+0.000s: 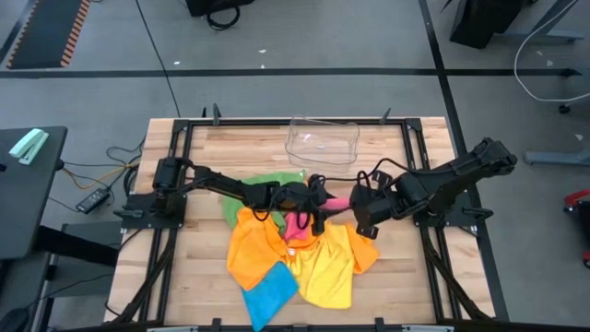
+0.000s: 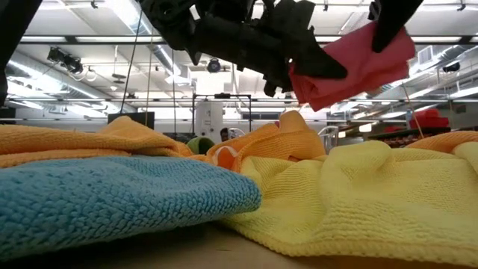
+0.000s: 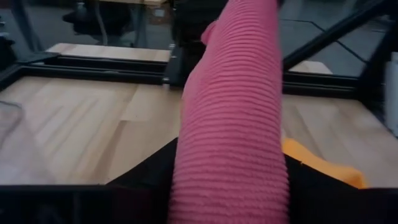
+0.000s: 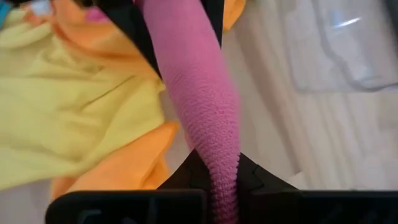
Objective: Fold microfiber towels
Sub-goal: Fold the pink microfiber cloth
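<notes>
Grippers meet above the counter [image 1: 212, 148]: right gripper [image 4: 224, 186] is clenched on the pink towel [image 4: 199, 99], lifted and stretched toward the left gripper [image 3: 227, 186], whose grasp I cannot tell. Yellow towel [image 1: 327, 272], orange towel [image 1: 251, 254], blue towel [image 1: 269, 293] and green towel [image 1: 267, 182] lie below.

floor [image 1: 304, 37] – grey concrete | ceiling lights [image 2: 142, 9] – bright strips | side desk [image 1: 28, 184] – black

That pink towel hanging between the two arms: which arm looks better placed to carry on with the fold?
Probably the right. Its end effector is shut on the pink towel, while the left end effector holds the other end less surely.
</notes>
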Available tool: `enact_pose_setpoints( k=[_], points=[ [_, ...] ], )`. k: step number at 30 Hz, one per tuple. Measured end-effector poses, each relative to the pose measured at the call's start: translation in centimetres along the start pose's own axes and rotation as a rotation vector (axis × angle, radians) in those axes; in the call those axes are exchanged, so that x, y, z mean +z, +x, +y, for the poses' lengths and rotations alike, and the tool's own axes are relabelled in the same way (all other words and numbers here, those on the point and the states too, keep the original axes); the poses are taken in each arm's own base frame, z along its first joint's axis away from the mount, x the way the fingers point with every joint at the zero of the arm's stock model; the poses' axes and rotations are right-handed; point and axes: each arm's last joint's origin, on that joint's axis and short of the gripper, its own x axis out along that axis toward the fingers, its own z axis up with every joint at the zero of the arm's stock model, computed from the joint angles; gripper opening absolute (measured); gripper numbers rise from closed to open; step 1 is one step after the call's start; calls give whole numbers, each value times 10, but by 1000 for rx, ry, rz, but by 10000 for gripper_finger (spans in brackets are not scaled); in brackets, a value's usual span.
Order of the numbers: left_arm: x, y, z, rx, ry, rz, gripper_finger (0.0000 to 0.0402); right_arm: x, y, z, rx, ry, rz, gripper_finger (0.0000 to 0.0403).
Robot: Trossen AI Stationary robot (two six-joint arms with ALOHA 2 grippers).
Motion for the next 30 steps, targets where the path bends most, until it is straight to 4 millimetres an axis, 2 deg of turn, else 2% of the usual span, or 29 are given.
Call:
enact_pose_setpoints(
  k=[10,17,23,27,30],
  points=[
    [-2,-1,-7,-188,11,28,130,-3,1,4,123,6,101,23],
    [-6,-1,-8,-190,26,68,70,-14,21,4,100,20,161,23],
    [-15,1,-19,-223,27,98,22,-15,33,9,176,-15,162,23],
    [-27,8,-17,-212,-45,111,23,-18,41,5,160,-4,194,23],
    [-34,15,-8,-191,-110,95,42,-21,50,-1,129,8,221,23]
  ],
)
